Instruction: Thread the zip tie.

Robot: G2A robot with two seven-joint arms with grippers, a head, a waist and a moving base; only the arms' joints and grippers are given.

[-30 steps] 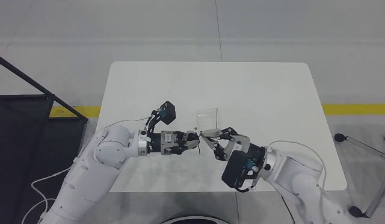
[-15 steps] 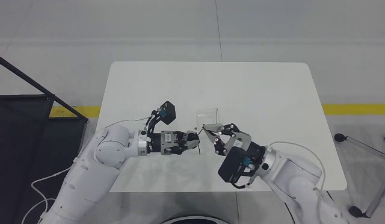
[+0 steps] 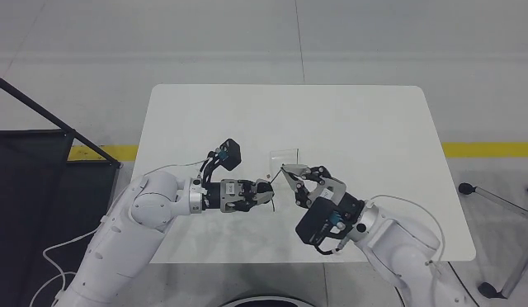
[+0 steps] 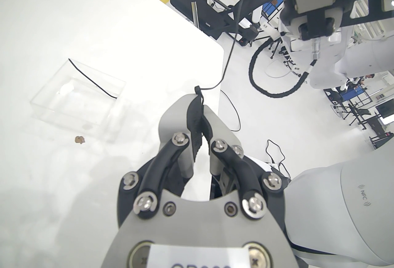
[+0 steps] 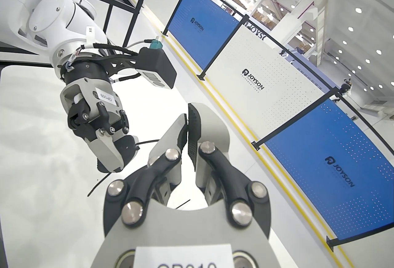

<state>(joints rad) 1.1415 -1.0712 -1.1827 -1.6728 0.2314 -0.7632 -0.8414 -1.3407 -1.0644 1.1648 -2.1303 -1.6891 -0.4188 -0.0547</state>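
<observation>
Left wrist view: the left gripper (image 4: 200,109) has its fingers pressed together on the head end of the zip tie (image 4: 231,50), with a short black stub poking out past the tips. From there the thin black tie bends sideways and rises through the air towards the right arm's gripper, above the table's edge. The right gripper (image 5: 187,124) has its pads closed against each other. The tie runs in from the left gripper to the side of one finger, so the pinch itself is hidden behind that finger. In the top view the two grippers meet tip to tip near the front of the white table (image 4: 61,4), and the tie shows there as a thin black line. Just beyond them stands a clear box (image 4: 61,115), open on top. A black strip (image 4: 92,80) lies across its rim and a small white scrap lies inside. A brown crumb (image 4: 80,139) sits on the table just outside its wall.
</observation>
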